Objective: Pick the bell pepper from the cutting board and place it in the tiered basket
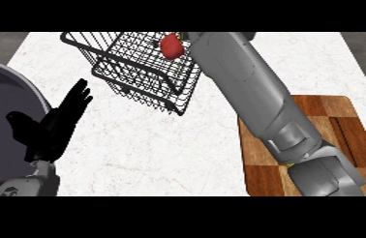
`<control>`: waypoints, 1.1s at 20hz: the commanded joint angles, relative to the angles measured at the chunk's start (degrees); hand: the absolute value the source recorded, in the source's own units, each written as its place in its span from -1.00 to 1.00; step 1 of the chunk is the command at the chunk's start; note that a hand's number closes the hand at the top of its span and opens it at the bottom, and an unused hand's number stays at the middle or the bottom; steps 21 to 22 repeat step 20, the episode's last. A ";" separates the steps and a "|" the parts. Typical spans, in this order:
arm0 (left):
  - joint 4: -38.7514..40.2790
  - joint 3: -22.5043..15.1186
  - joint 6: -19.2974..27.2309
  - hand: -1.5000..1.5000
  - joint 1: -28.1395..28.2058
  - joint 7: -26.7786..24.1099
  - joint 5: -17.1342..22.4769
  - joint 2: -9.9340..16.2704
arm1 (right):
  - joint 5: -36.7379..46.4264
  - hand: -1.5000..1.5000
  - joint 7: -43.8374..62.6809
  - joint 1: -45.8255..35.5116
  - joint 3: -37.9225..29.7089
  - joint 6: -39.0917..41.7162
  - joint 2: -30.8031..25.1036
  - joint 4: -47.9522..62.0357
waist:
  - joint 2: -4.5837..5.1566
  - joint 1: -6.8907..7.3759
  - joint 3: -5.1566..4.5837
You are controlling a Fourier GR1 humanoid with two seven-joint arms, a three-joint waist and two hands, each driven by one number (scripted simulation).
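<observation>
Task looks nearly done. The bell pepper (pixel 171 45), red, is off the cutting board (pixel 325 117) and sits up at the tiered basket (pixel 139 70), over its upper tier near the worktop's far edge. Can't tell whether it's resting on the wire or held just above it. Board at the near right corner of the worktop (pixel 157 150) shows no pepper on the visible part.

Left to do, by my read: confirm release, pull the right arm back.

Right forearm runs from the lower right corner diagonally up to the basket and covers its own hand; right hand is not visible, so whether it grips the pepper is unknown. The arm also hides the basket's right side and much of the board.

Left hand (pixel 53 123) rests at the worktop's left edge, fingers straight and spread, holding nothing.

Basket's lower tier is hard to read through overlapping wires. Dark grey curved shape at far left is cut off, unidentified.
</observation>
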 commanded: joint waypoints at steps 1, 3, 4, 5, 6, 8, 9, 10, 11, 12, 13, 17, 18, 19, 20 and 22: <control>3.22 1.58 0.69 0.00 0.19 -1.08 0.03 -0.44 | -1.39 -1.00 -2.14 3.15 -3.69 -0.33 -5.25 -4.27 | -0.22 -1.72 -0.27; -0.95 1.47 -0.81 0.00 2.10 1.17 1.28 0.56 | -0.48 -1.00 0.39 3.72 -4.28 -2.27 -6.32 -5.84 | -0.55 -1.72 -0.26; 1.70 3.06 -0.56 0.00 1.34 -0.83 1.11 1.04 | -1.13 -1.00 -0.62 7.53 -4.42 -0.90 -8.31 -9.65 | -0.67 -2.70 -0.25; 0.99 0.75 1.57 0.00 2.88 -1.15 -0.67 -1.87 | -0.85 -1.00 1.68 8.39 -4.18 -0.41 -8.86 -11.25 | -0.74 -2.67 -0.26; 0.57 2.60 0.11 0.00 2.27 -1.02 0.29 0.39 | -0.98 -1.00 2.27 9.92 -4.66 0.65 -10.84 -13.13 | -0.73 -2.63 -0.26; -0.05 1.87 -0.44 0.00 4.05 -0.29 0.48 -0.11 | -1.17 -1.00 4.71 11.69 -5.25 3.01 -14.53 -16.83 | -0.81 -2.69 -0.26; 1.53 2.82 0.72 0.00 0.26 1.12 0.17 0.24 | -2.13 -1.00 4.29 13.75 -6.20 4.32 -16.26 -19.01 | -0.71 -3.07 -0.25; -0.30 1.75 0.48 0.00 2.94 0.89 -0.24 -0.30 | -0.32 -1.00 8.66 15.41 -3.80 3.61 -16.37 -24.41 | -1.11 -3.51 -0.27; -1.33 1.84 0.77 0.00 2.37 2.41 -0.15 -0.16 | -0.88 -1.00 3.56 20.42 -4.83 3.98 -17.28 -25.65 | -0.76 -2.88 -0.24; 0.75 2.67 -0.82 0.00 3.80 -1.01 0.27 0.34 | -1.97 -1.00 7.52 20.27 -5.05 8.43 -20.87 -29.07 | -0.90 -3.32 -0.27; 2.03 3.20 -0.98 0.00 2.52 -1.35 0.66 0.31 | -3.06 -1.00 7.25 21.87 -7.05 8.62 -22.75 -30.93 | -0.78 -3.35 -0.27; -1.98 4.15 -1.99 0.00 5.34 -0.63 1.50 1.10 | -4.32 -1.00 9.49 30.06 -9.18 11.75 -26.87 -40.80 | -0.68 -2.49 -0.27; 3.94 4.26 -1.19 0.00 -0.57 -0.25 0.72 0.89 | -7.17 -1.00 6.48 30.74 -12.31 15.30 -29.78 -38.99 | -0.39 -2.99 -0.26; 1.25 3.43 -1.17 0.00 0.92 0.48 0.79 0.14 | -7.62 -1.00 7.97 30.30 -13.42 17.09 -31.10 -39.54 | -0.41 -2.27 -0.27; -4.05 1.68 -1.76 0.00 6.85 -0.69 0.13 -0.75 | -6.95 -1.00 8.29 32.55 -13.12 17.10 -31.37 -42.13 | -0.53 -1.88 -0.27; -4.05 1.68 -1.76 0.00 6.85 -0.69 0.13 -0.75 | -6.95 -1.00 8.29 32.55 -13.12 17.10 -31.37 -42.13 | -0.53 -1.88 -0.27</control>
